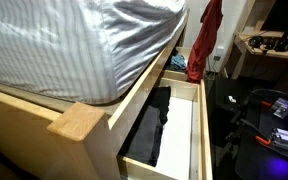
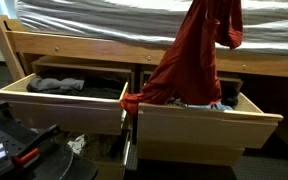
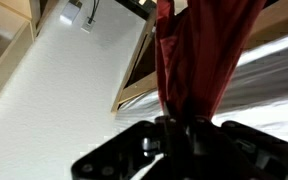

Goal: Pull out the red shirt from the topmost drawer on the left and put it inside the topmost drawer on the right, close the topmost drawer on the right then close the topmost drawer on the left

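Observation:
The red shirt (image 2: 189, 60) hangs in a long fold from above the frame. Its lower end rests in the open topmost right drawer (image 2: 204, 125), and a corner drapes over that drawer's left edge. In an exterior view the red shirt (image 1: 209, 40) dangles over the farther drawer (image 1: 179, 68). My gripper (image 3: 179, 125) shows only in the wrist view, shut on the top of the red shirt (image 3: 199, 55). The topmost left drawer (image 2: 44, 103) stands open with dark and grey clothes (image 2: 59, 85) inside; seen from the side, a long black garment (image 1: 149, 125) lies in it.
A mattress in a striped sheet (image 1: 74, 45) sits on the wooden bed frame (image 2: 84, 45) over the drawers. Something blue (image 2: 219, 104) lies in the right drawer. A black stand with tools (image 2: 19, 150) is at the near left. A cluttered desk (image 1: 269, 45) stands behind.

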{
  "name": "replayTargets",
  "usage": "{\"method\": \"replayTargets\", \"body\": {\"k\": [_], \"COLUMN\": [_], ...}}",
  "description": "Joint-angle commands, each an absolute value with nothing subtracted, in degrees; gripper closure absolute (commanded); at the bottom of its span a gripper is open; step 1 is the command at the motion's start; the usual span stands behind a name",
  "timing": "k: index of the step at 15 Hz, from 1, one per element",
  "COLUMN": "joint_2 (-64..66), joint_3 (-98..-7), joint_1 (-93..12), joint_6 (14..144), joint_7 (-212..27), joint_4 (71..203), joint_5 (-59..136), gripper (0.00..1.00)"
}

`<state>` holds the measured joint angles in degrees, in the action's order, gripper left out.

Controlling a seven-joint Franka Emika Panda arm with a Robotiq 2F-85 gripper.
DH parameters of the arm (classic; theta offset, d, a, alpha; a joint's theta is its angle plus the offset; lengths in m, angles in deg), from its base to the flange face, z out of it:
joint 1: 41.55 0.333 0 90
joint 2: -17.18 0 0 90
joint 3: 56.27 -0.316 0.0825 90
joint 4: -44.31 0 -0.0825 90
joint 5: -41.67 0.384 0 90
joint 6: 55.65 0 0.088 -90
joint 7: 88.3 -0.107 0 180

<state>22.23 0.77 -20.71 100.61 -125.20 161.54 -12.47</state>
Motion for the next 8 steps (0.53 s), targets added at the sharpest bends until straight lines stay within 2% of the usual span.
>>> {"method": "replayTargets", "body": {"k": [1,7,8], "joint_2": [22.1,18.2,15.4], "joint_3": [0.6,3.2,-6.1], "joint_1": [-20.9,-20.7,-31.6], "joint_6": [99.1,102.0,103.5], "joint_7": [-124.3,-118.6,-116.0], "joint_4": [156.7,150.4,149.5], "joint_5": [-13.2,-7.3,-2.8], "gripper": [0.98,0.98,0.98]}}
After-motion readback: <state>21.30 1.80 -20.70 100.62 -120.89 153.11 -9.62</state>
